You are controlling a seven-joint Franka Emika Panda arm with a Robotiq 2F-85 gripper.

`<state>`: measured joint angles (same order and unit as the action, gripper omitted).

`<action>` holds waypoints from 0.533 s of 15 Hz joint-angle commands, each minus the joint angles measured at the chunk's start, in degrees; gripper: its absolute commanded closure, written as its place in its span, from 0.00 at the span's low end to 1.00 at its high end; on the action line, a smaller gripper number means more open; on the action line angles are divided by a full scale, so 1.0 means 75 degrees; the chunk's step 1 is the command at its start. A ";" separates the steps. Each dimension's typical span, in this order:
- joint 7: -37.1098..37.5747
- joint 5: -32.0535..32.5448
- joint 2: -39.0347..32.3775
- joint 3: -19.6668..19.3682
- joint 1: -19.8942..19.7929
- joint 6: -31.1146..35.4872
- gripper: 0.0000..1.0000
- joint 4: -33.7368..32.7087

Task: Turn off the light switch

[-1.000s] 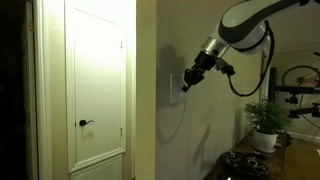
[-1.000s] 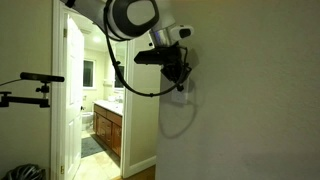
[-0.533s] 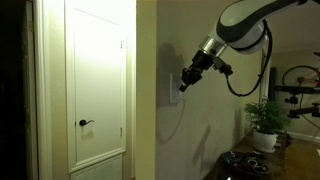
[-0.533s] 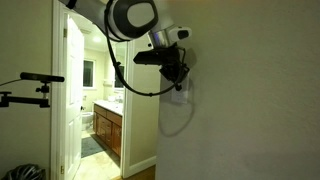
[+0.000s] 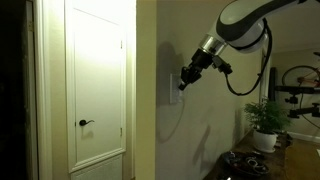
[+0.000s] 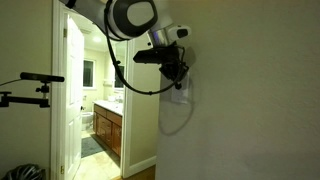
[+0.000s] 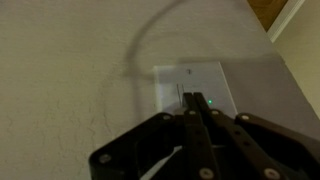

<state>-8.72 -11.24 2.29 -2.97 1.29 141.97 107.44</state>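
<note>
Fingers: in the wrist view the two fingers [image 7: 190, 130] are drawn tight together, and nothing is grasped between them.
Gripper: the gripper [image 7: 193, 102] is aimed tip-first at the wall, and it is also seen in both exterior views [image 5: 184, 82] [image 6: 181, 80].
Light switch: the light switch [image 7: 215, 78] is mounted on the plain wall [image 7: 70, 60] directly ahead of the fingertips. The tips are laid over its lower middle, but true contact cannot be judged.
Indicator: a green indicator light [image 7: 211, 100] is seen on the plate, just beside the tips.
Setting: in an exterior view the plate [image 5: 172, 90] is placed near the wall's corner, well apart from the white door [image 5: 98, 60] and its black lever handle [image 5: 86, 123]. A potted plant [image 5: 266, 120] is set low, beyond the arm.
Step in hand: the rocker is probably being pressed.
Doing it well: the closed tips are best kept as one blunt point. They should be centred on the rocker half to be pushed and driven squarely into the plate. A gentle push is advised, so that sliding off sideways is avoided.
Count: one gripper, two fingers, one switch plate, one green light, one closed door, its handle and one plant are counted.
</note>
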 commanded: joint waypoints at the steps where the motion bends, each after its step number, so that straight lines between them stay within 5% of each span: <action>1: 0.0272 0.0181 0.0223 0.0088 -0.0106 0.0000 0.95 0.0142; 8: 0.0416 0.0258 0.0228 0.0078 -0.0136 -0.0326 0.95 0.0251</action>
<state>-7.64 -10.52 2.61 -2.98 1.05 141.04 107.63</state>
